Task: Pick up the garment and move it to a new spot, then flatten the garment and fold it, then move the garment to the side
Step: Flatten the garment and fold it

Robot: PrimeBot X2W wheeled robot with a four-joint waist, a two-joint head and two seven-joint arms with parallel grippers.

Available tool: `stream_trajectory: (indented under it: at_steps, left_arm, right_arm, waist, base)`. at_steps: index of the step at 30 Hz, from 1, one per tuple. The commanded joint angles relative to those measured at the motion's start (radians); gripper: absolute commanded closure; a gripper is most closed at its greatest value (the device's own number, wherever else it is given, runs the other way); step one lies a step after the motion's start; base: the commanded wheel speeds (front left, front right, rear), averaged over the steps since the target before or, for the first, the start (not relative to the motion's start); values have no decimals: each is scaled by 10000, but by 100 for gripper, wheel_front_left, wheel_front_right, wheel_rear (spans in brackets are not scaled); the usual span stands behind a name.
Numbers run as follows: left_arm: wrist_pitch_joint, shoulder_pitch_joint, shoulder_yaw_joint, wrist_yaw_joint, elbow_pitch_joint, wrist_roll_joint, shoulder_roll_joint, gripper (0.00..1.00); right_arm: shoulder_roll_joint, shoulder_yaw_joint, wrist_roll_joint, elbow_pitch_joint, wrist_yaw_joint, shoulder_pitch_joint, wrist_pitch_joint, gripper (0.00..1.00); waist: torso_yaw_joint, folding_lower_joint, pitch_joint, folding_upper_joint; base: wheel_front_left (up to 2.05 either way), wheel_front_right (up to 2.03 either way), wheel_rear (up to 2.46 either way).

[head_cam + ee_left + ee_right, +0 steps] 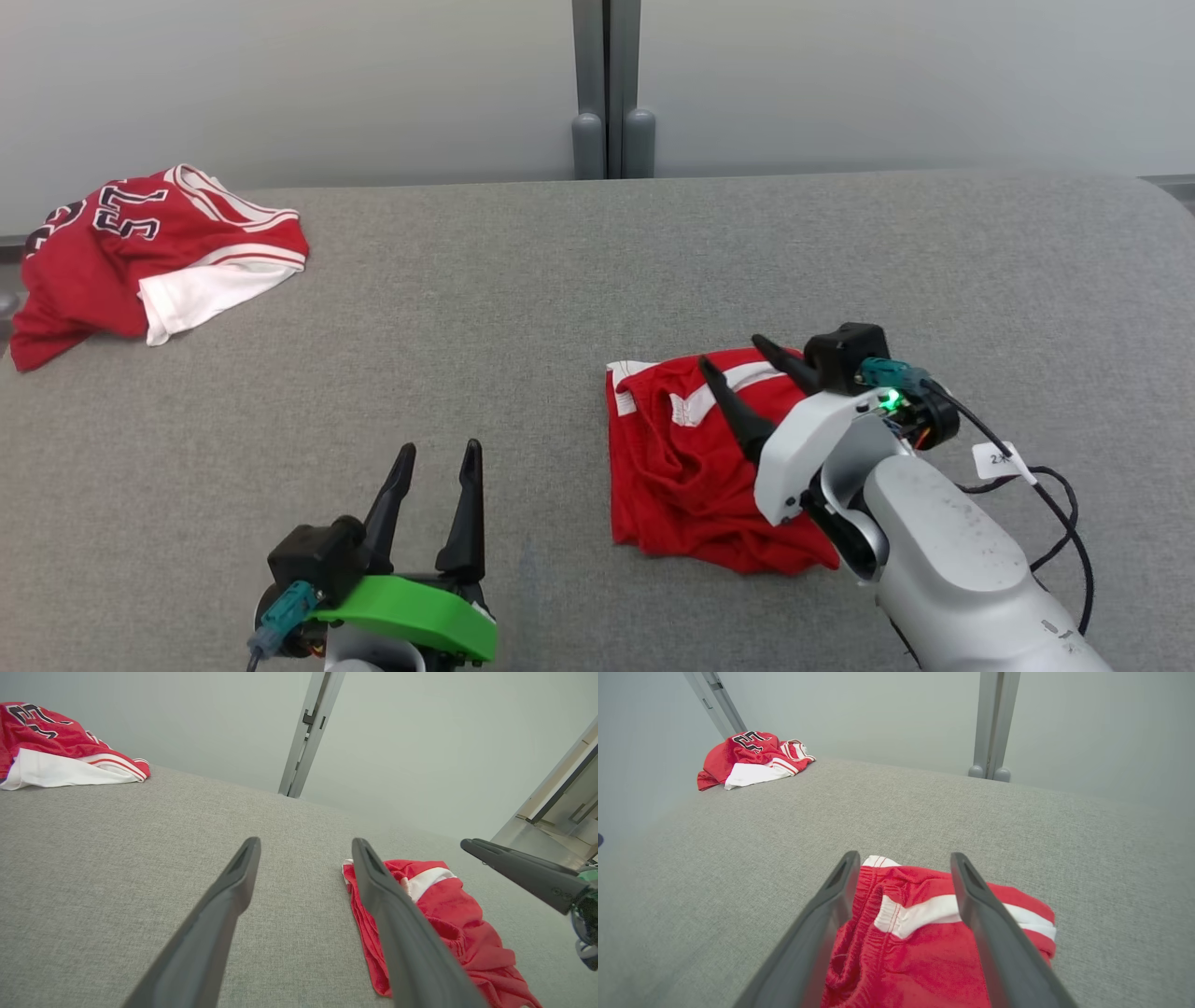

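While my right gripper (pixel 731 352) hangs with jaws spread and empty just above the crumpled red shorts (pixel 672 476) at the tabletop's (pixel 560 280) centre-right, my left gripper (pixel 441 448) hovers open over bare surface nearby. I'd pinch opposite edges, low, and draw outward to flatten.

I see my left gripper (pixel 441 448) as two long, dark, tapering fingers (pixel 467 509) on a bright green bracket (pixel 411 611), with a teal plug (pixel 283 609) beside it. My right gripper (pixel 731 352) has a white shell (pixel 803 448), a green light (pixel 892 401), a black cable (pixel 1060 499) with a white tag (pixel 999 460), and a pale speckled forearm (pixel 952 560).
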Motion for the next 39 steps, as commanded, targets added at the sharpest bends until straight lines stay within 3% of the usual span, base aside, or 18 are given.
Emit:
stream_trajectory:
  at_steps: [1, 7, 17, 27, 39]
  left_arm:
    - [-5, -177, 79, 46, -21, 145, 18, 0]
    - [-5, 67, 482, 100, -51, 491, 19, 0]
    - [-5, 869, 1126, 171, -272, 887, 21, 0]
    - [-5, 1629, 1449, 245, -449, 979, 21, 0]
    - [-5, 1663, 1375, 243, -394, 950, 21, 0]
  right_arm:
    - [-39, -283, -370, 23, -11, 74, -290, 0]
    - [-42, -1922, -1689, -254, -11, 741, -1283, 0]
    - [-38, -3835, -2629, -1786, -11, 2789, -1905, 0]
    - [-37, -4111, -2322, -2967, -11, 4248, -1942, 0]
    - [-37, -4045, -2016, -3068, -11, 4583, -1945, 0]
  waist:
    - [-123, 0, -109, 0]
    - [-350, 0, -277, 0]
    - [-477, 0, -425, 0]
    - [-542, 0, -550, 0]
    - [-545, 0, -568, 0]
  base:
    - [0, 0, 0]
    - [0, 0, 0]
    - [0, 0, 0]
    - [0, 0, 0]
    - [0, 0, 0]
